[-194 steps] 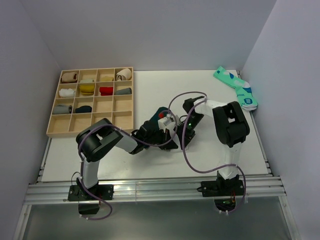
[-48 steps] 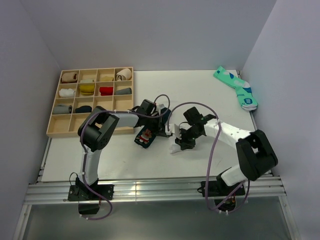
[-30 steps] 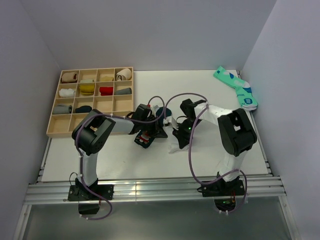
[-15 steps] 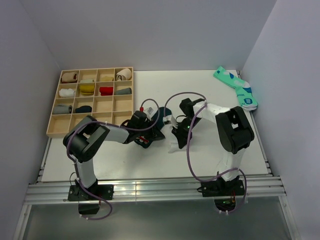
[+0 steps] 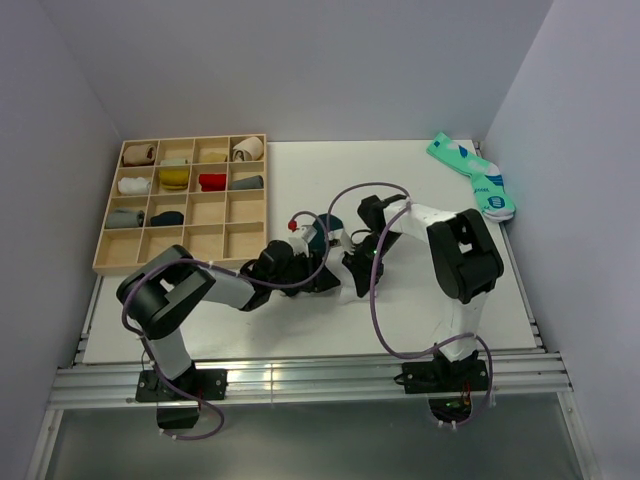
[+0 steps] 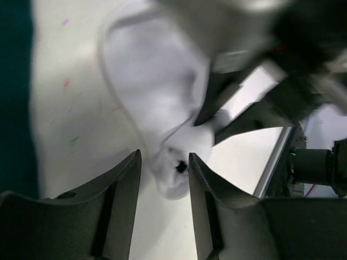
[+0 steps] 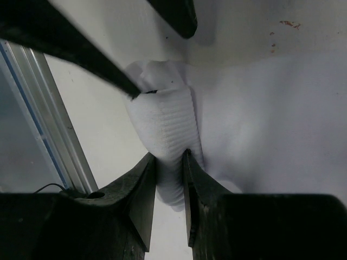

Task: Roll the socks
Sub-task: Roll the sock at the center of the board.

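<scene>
The white sock (image 7: pixel 233 108) lies on the table between the two arms; in the top view only a small part (image 5: pixel 349 287) shows. My right gripper (image 7: pixel 169 157) is shut on a ribbed fold of it (image 7: pixel 162 124), low on the table (image 5: pixel 358 272). My left gripper (image 6: pixel 162 173) is open, with its jaws on either side of the sock's bunched end (image 6: pixel 176 170), and meets the right gripper in the top view (image 5: pixel 325 277). The dark green sock (image 5: pixel 322 237) lies just behind the grippers and shows at the left edge of the left wrist view (image 6: pixel 13 81). Its figure is hidden.
A wooden compartment tray (image 5: pixel 100 262) with several rolled socks stands at the back left. A mint-green pair (image 5: pixel 472 177) lies at the back right by the wall. The table's metal rail (image 5: pixel 300 375) runs along the front edge.
My left gripper has risen a little and moved slightly left. My right gripper has stayed on the white sock.
</scene>
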You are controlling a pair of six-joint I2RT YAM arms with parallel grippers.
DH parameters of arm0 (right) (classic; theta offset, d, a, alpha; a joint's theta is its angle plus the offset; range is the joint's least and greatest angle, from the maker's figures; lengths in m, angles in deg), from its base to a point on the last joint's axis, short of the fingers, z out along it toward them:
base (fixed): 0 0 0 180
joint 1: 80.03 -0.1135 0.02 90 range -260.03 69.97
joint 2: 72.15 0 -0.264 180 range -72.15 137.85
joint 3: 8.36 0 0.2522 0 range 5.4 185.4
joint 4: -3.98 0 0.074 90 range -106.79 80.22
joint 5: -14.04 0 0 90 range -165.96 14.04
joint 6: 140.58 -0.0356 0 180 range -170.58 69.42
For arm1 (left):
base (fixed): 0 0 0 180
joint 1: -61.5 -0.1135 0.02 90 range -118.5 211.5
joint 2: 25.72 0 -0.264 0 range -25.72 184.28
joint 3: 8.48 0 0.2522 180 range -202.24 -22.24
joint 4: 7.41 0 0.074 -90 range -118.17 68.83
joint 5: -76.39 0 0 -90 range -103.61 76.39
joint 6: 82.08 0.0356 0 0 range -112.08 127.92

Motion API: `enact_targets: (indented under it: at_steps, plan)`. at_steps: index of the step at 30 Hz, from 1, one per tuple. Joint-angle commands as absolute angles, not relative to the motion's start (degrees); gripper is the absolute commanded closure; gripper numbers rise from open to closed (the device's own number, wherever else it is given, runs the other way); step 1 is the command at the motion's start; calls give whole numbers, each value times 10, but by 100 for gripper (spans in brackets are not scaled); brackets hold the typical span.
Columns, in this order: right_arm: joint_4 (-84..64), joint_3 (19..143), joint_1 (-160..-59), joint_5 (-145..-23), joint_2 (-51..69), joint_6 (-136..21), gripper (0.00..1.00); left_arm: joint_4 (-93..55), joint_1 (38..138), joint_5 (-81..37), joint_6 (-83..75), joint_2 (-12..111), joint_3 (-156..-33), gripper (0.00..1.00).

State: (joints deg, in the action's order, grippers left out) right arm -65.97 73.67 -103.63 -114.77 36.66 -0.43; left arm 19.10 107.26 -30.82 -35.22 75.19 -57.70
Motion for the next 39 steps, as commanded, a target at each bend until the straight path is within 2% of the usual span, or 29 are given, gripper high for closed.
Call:
enact_targets:
  at_steps: [1, 8, 24, 39]
  plan:
    - [-639, 733, -1038, -1109, 401, 0, 88, 292, 1077, -341, -305, 749, -581, 54]
    - [-644, 736, -1039, -1108, 406, -2, 88, 287, 1086, -391, -286, 790, -627, 51]
    - [-657, 743, -1037, -1111, 410, 1, 87, 213, 1100, -400, -225, 825, -671, 51]
    - [-659, 759, -1036, -1103, 427, -14, 87, 262, 1103, -437, -242, 831, -631, 48]
